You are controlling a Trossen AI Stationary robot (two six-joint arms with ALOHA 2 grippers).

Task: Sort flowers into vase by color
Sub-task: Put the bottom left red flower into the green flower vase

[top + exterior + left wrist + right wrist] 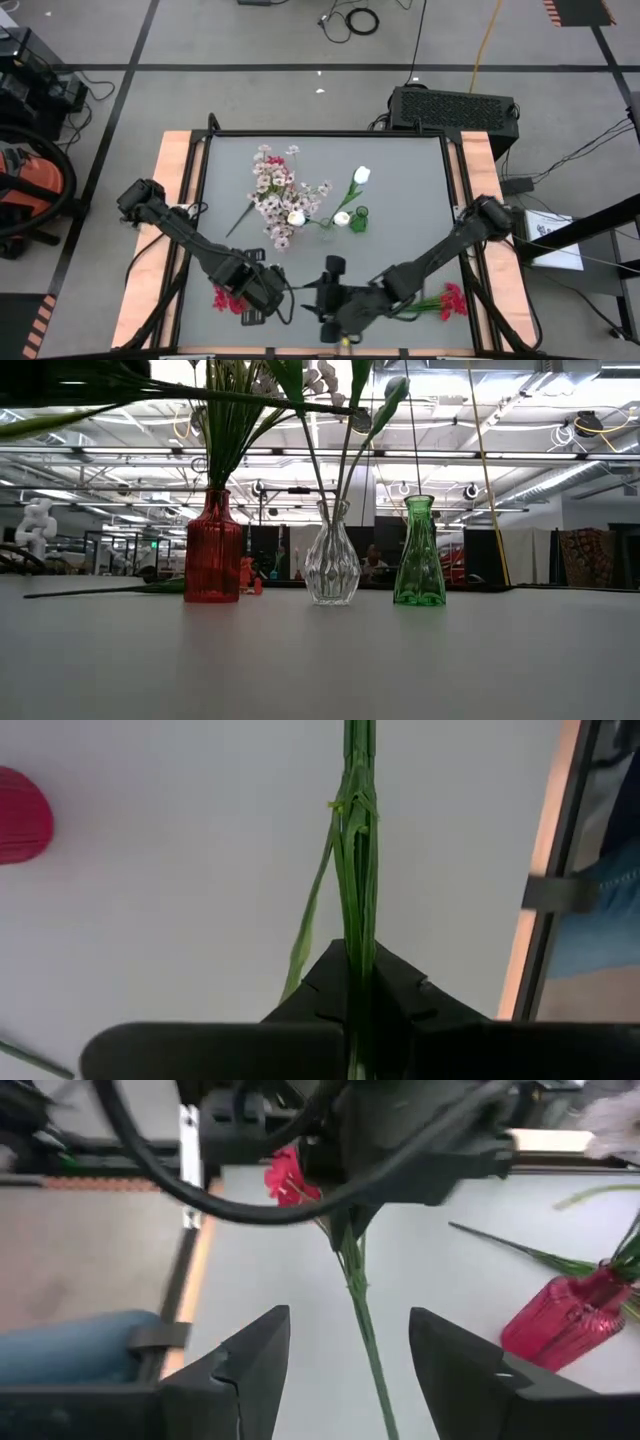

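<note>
My left gripper [358, 982] is pressed together on the thin green stem of a red flower [288, 1178], down at the table's [400, 165] near edge, around seven o'clock from its centre. In my left wrist view the stem runs straight out from my fingers, long axis lengthwise ahead, ribbed and fibrous, with a narrow leaf peeling off one side. In the right wrist view the ruffled red bloom sits just behind my left gripper and the stem trails toward my right gripper [350, 1355], whose jaws stand spread and hold nothing. The ribbed red glass vase [212, 548], clear fluted vase [332, 565] and green vase [419, 556] stand upright mid-table.
</note>
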